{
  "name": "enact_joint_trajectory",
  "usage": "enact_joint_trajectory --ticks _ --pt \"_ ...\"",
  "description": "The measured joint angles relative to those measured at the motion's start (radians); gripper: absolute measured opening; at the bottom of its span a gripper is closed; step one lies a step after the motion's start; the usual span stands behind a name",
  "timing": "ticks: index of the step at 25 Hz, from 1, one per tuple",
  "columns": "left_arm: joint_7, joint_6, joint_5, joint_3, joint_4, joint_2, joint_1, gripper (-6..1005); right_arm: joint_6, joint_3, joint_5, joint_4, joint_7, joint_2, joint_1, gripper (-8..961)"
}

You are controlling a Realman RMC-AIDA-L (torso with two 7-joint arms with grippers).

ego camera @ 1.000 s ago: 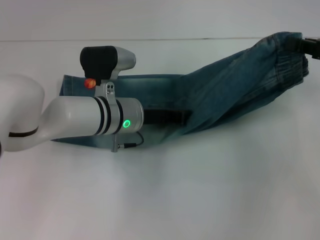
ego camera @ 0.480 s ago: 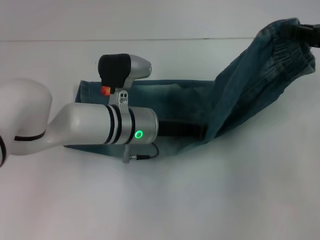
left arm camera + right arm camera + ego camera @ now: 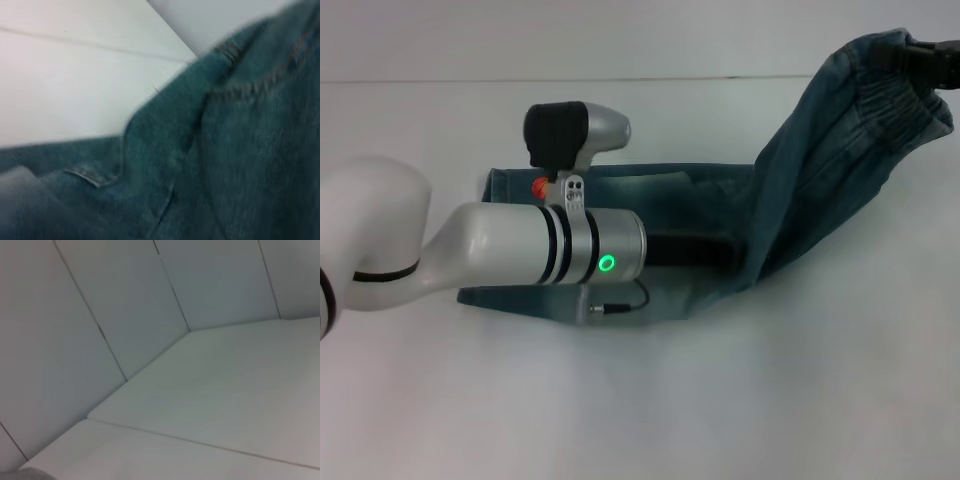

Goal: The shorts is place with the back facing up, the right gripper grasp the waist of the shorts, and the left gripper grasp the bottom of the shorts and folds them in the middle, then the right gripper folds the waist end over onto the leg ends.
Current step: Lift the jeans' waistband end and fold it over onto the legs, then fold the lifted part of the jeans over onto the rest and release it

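The shorts (image 3: pixel 720 190) lie folded lengthwise on the white table, blue-green denim. Their leg ends (image 3: pixel 498 185) point left, mostly hidden behind my left arm. My right gripper (image 3: pixel 923 55), black, is at the far right edge, shut on the waist of the shorts (image 3: pixel 910 100) and holding it up, so the cloth hangs steeply down to the table. My left gripper (image 3: pixel 692 250) rests low on the flat part of the shorts, right at the foot of the raised cloth. The left wrist view is filled with close denim (image 3: pixel 225 150) and its seams. The right wrist view shows no shorts.
The white table (image 3: pixel 720 400) stretches wide in front of the shorts. Its far edge (image 3: pixel 620 78) meets a pale panelled wall (image 3: pixel 125 300). My bulky white left arm (image 3: pixel 380 240) crosses the left half of the scene.
The left arm and the flat part of the shorts have shifted right. The raised waist end has bunched closer and now hangs more steeply.
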Motion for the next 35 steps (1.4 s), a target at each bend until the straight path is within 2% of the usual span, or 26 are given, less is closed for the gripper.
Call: enact_joint_trajectory --ticks 10,13,17,21,27,31,35 --pt "0.127 -0.219 0.008 -0.131 0.086 0.001 0.059 136 0.016 -0.070 -0.003 0.016 0.010 0.003 0.021 91" --pt "0.169 -0.286 0.009 -0.186 0.119 0.003 0.073 257 0.028 -0.098 -0.003 0.041 0.015 0.002 0.037 92" --pt "0.224 -0.361 0.004 -0.257 0.215 0.001 0.123 404 0.063 -0.164 -0.004 0.089 0.028 -0.004 0.072 93" --pt "0.249 -0.385 0.007 -0.308 0.276 0.000 0.150 535 0.098 -0.223 -0.004 0.143 0.028 -0.002 0.123 95" --pt "0.295 -0.418 0.004 -0.371 0.308 0.000 0.165 535 0.186 -0.345 -0.019 0.216 0.045 0.013 0.225 97" --pt "0.320 -0.443 0.008 -0.381 0.321 0.000 0.168 535 0.236 -0.405 -0.046 0.285 0.056 0.025 0.306 98" --pt "0.352 -0.453 0.010 -0.382 0.331 0.000 0.172 535 0.274 -0.460 -0.052 0.367 0.057 0.027 0.381 100"
